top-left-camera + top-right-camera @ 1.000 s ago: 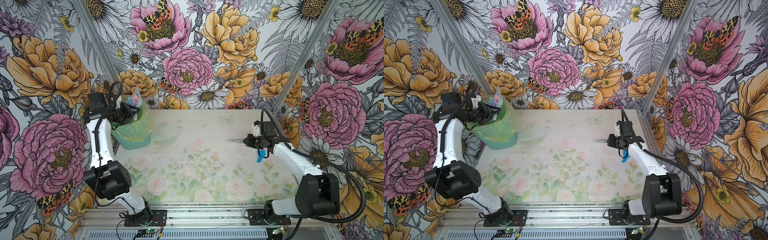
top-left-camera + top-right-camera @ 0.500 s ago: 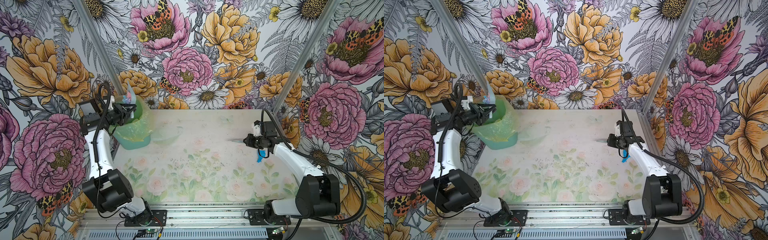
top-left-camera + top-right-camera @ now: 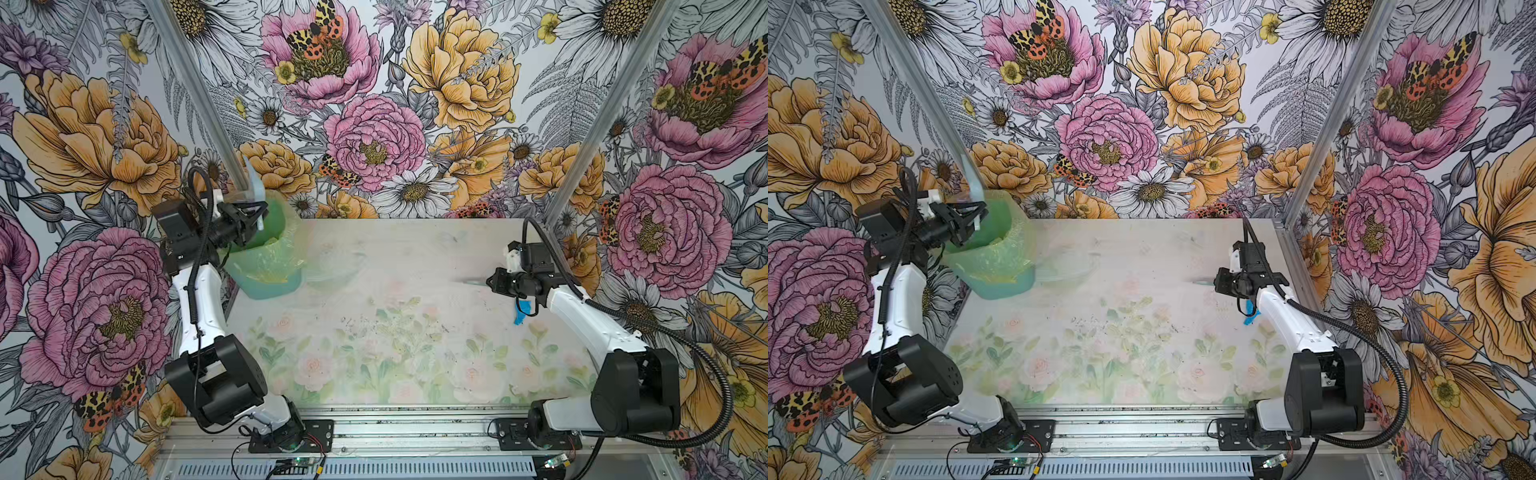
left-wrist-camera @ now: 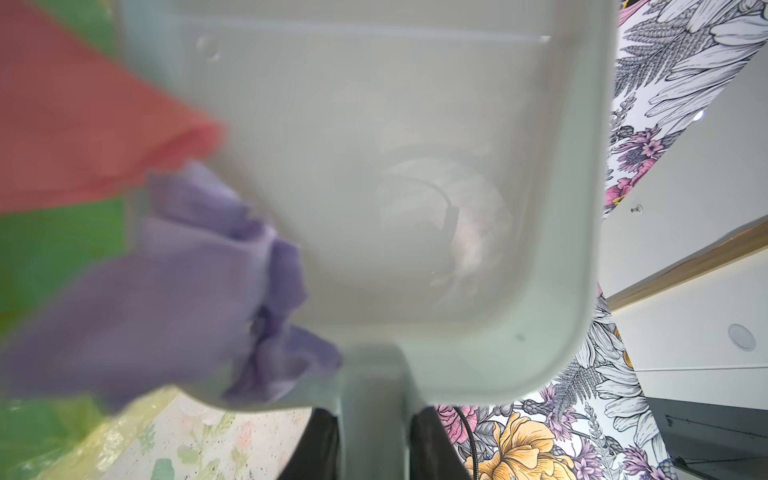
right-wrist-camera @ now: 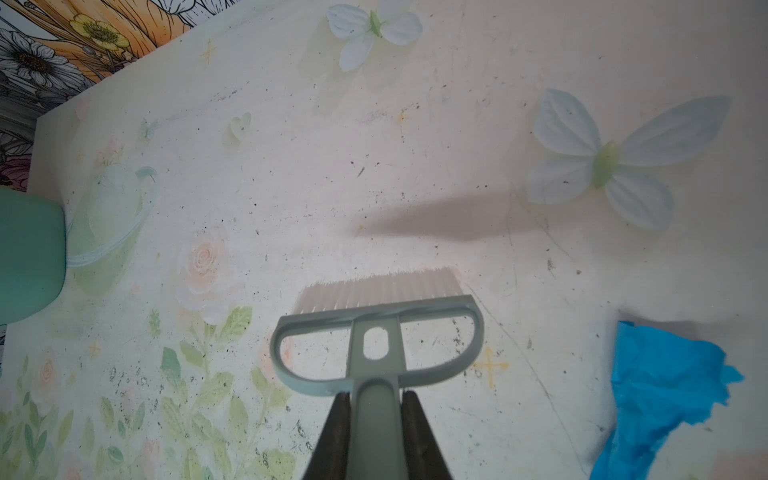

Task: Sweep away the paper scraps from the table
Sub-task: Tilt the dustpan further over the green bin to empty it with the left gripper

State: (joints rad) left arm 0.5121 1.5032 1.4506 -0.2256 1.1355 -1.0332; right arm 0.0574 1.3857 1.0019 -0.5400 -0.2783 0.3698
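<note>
**Dustpan tipped over the bin; one blue scrap left beside the brush**

Since a second ago the left arm has swung its elbow outward and tipped the dustpan steeper. The right arm has not shifted.

In both top views, the left tool (image 3: 255, 218) is clamped on the handle of the grey-blue dustpan (image 3: 253, 183). The dustpan stands almost on end over the green bin (image 3: 266, 266) in the far left corner of the worktop (image 3: 374, 374). The right tool (image 3: 492, 282) grips the hand brush, whose long axis points across the worktop toward the bin's side. A bright blue scrap (image 3: 520, 312) appears to lie just beside that tool, behind the bristles rather than ahead of them. The right arm is much the nearer.

In the left wrist view, black fingers (image 4: 316, 449) pinch the dustpan's handle. A red scrap (image 4: 83, 116) and a lilac scrap (image 4: 174, 291), both blurred, are at the pan's edge over the bin, seemingly sliding out.

In the right wrist view, the hand brush (image 5: 376, 328) is held off the surface, judging by its separate shadow. The blue scrap sits off to one side of its head.

The worktop shows faded roses and butterflies, speckled with dark flecks. Flowered walls (image 3: 374, 124) close in on three sides, so the brush likely has to circle behind the scrap.
</note>
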